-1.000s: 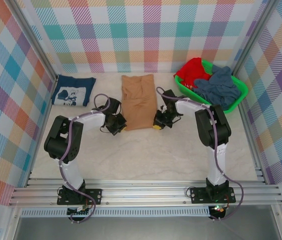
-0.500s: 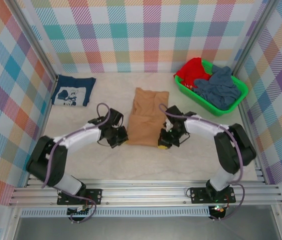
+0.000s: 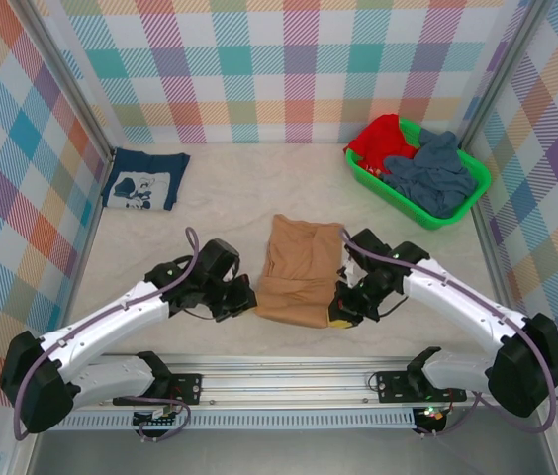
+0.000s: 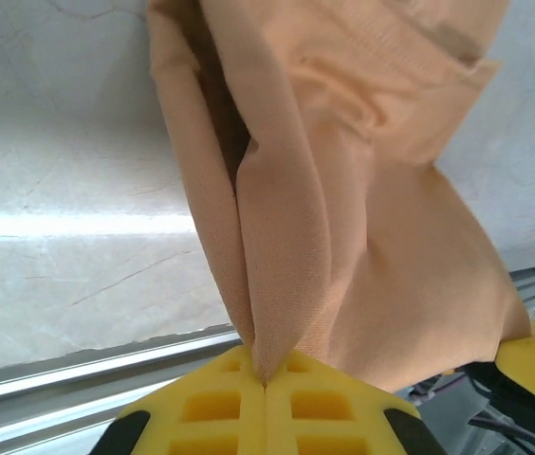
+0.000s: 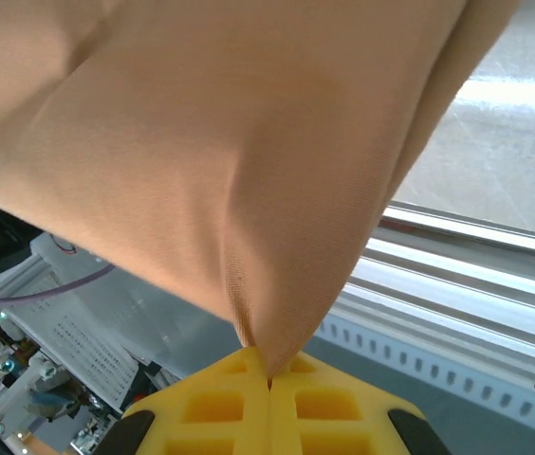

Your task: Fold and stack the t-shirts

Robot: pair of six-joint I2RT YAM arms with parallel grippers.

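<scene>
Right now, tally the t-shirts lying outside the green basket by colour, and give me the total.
tan-orange t-shirt: 1
navy t-shirt: 1
Total: 2

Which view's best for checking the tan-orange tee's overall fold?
Top external: the whole tan-orange tee is in frame, near corners pinched by left gripper and right gripper. Wrist views give close-ups of those pinched corners and draped cloth.

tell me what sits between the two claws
The tan-orange t-shirt spans it in the top view, left claw and right claw shut on its near corners.
</scene>
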